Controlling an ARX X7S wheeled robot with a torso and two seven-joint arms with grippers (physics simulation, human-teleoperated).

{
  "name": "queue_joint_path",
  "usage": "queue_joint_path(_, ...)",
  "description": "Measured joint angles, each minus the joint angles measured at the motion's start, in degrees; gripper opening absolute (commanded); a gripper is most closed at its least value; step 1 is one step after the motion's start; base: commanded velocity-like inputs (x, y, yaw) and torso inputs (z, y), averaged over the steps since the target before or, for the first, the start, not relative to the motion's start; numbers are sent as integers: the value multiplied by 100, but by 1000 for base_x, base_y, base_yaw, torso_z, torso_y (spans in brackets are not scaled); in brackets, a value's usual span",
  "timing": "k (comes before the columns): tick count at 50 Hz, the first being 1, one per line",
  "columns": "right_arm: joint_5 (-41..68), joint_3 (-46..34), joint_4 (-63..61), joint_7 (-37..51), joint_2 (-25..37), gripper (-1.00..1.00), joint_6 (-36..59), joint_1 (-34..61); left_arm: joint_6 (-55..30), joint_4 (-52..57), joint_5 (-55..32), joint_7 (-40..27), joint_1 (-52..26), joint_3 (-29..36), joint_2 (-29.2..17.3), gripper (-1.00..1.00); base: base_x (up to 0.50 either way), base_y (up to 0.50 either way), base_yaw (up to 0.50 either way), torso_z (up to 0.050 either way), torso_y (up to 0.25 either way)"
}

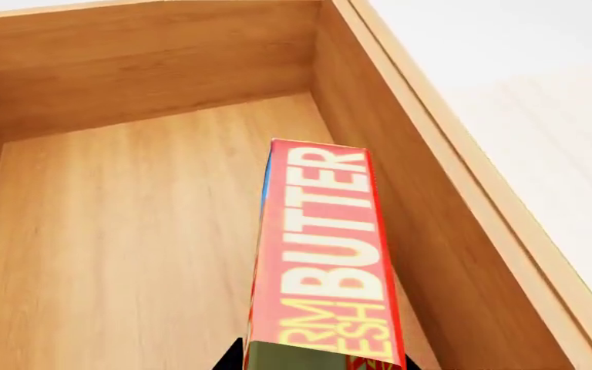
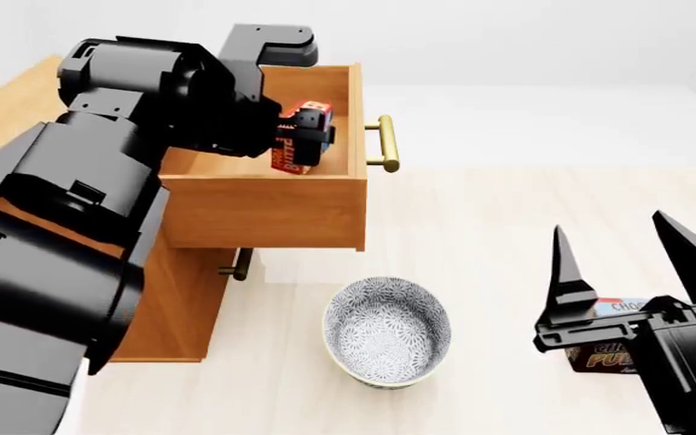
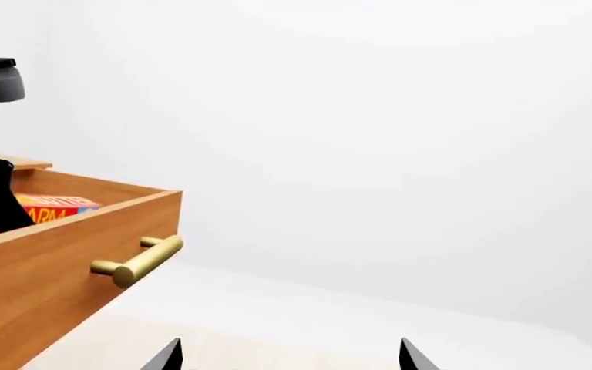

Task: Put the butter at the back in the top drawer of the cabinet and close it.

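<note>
While my left claw hangs over the pulled-out top drawer, it is clamped on the butter — a small red and orange-yellow box with white lettering.

Item, butter: held above the drawer's bare wooden floor, near the right-hand side wall as my left wrist view shows it. Whether it touches the floor I cannot tell. In the right wrist view its orange top shows just over the drawer's rim.

Item, top drawer: open, standing well out from the cabinet, its brass bar handle on the front face. Nothing lies in the part of the floor my wrist camera sees.

Item, cabinet: orange-brown wood, at the left of the head view, largely behind my left arm. One lower handle shows beneath the open drawer.

Item, right claw: fingers spread apart, holding nothing, raised low at the right of the head view, well away from the cabinet. Its two tips just show at the edge of the right wrist view.

Item, bowl: patterned grey and white, on the pale floor in front of the cabinet, between the drawer and my right claw.

Item, pudding box: brown and blue — partly hidden behind my right claw, on the floor.
</note>
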Motion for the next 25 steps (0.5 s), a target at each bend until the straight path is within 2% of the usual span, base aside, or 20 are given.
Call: queue_joint_path(25,35,133,-74,19,30,100,-81,-143,4,0,-82,-14,105,92,0,-100,0,0,0,0,1)
